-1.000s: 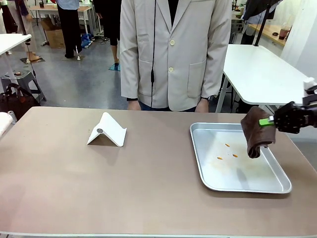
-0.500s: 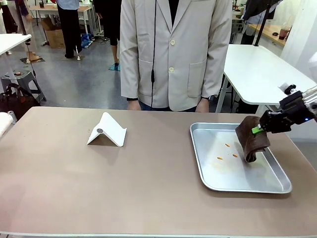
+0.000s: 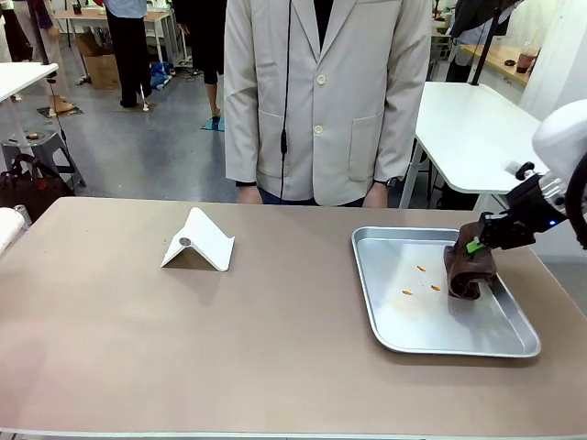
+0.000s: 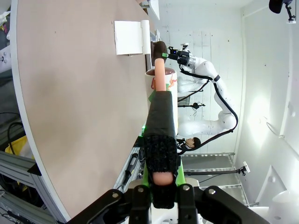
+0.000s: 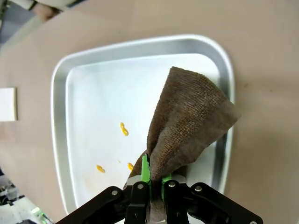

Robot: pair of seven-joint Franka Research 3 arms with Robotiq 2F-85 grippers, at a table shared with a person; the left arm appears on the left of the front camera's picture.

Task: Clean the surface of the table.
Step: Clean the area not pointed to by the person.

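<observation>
My left jaws hang off the left edge of the tabletop, closed on a long dark strip with a pinkish tip. I cannot tell what it is, so I would keep that arm parked. The tabletop, the thing I am to clean, spans the whole front view and looks bare across its near half. A white folded stand sits left of centre, toward the far edge, where a person stands with both hands hanging down behind that edge.

On the right half lies the steel tray, its long side close to the right edge. Three small orange bits lie near the tray's middle. Just right of them my brown cloth is bunched on the tray floor, by the right wall.

My right jaws are pinched tight on the cloth's upper fold. I judge this is a wipe inside the tray. To do it well I should lower the cloth until it spreads flat, then drag it slowly across the bits toward one corner. I should press lightly, so the tray does not slide and nothing flicks onto the tabletop.
</observation>
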